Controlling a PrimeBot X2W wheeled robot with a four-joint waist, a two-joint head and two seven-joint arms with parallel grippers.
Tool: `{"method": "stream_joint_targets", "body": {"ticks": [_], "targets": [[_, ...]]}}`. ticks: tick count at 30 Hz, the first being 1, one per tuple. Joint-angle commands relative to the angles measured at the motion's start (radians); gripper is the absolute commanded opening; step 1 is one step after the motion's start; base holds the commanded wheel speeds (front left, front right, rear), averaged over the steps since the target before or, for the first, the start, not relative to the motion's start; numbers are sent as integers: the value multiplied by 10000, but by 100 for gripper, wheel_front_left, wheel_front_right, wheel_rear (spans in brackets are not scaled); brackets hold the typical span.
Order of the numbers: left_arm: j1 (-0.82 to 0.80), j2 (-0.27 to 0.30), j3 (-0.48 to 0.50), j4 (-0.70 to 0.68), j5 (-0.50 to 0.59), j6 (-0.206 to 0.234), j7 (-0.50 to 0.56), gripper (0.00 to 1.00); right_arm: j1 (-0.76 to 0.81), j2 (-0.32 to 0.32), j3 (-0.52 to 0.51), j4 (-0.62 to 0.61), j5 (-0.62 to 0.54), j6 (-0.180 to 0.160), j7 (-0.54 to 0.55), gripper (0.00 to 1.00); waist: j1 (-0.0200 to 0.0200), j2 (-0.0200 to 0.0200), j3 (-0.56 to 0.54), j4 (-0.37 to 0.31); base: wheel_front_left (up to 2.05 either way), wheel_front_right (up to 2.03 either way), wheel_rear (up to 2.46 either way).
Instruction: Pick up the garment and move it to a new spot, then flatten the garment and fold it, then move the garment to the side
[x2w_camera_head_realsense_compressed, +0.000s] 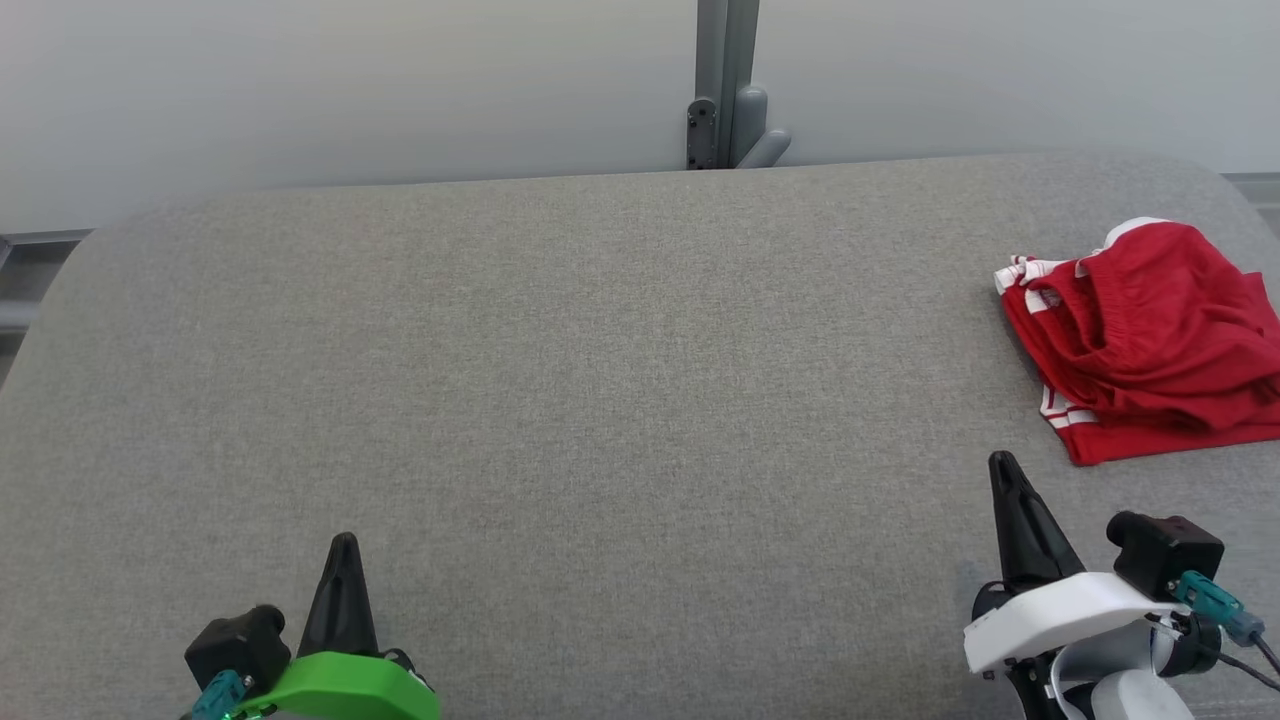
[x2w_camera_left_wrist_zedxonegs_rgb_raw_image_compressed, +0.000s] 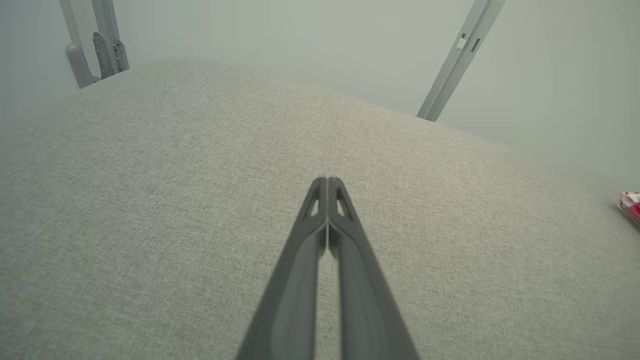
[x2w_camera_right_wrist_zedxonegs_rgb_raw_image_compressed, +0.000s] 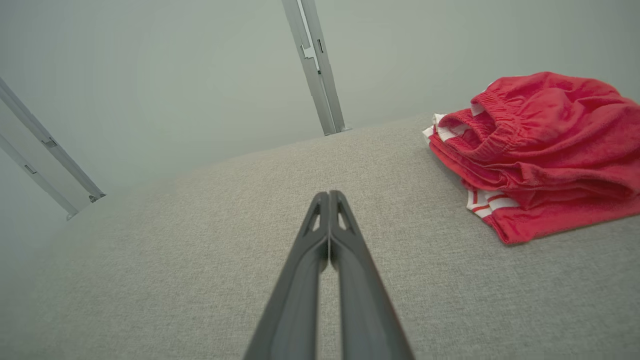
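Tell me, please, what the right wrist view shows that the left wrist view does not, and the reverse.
Right wrist, not left wrist: the right gripper, shut, and the red garment as a whole pile with its waistband and white stripes, lying to the gripper's right.
Left wrist, not right wrist: the left gripper, shut, and a hinged grey bracket at upper left; here the garment is just a sliver at the right edge.
Shared: the grey fabric surface, pale wall and slanted grey posts.

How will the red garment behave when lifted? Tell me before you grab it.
The red garment probably flops and unfolds: it lies in soft, creased layers. It likely weighs little, being thin cloth. On the grey fabric-covered table, pushing it would probably bunch it rather than slide it.
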Motion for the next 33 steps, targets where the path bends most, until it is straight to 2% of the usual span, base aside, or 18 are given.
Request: {"method": "stream_joint_targets", "body": {"ticks": [1,18,33], "targets": [[-223,14,85,-179,-502,-85,78,0,-180,-87,-84,-114,543,-1,91,0,0,0,-2,-2,0,0,0],[-469,13,360,-255,-3185,-469,675,0,-315,-205,-418,29,3498,-3,760,0,0,0,-25,-18,0,0,0],[-635,13,563,-297,-5038,-735,1102,0,-400,-265,-671,126,5514,-4,1244,0,0,0,-44,-32,0,0,0]]}}
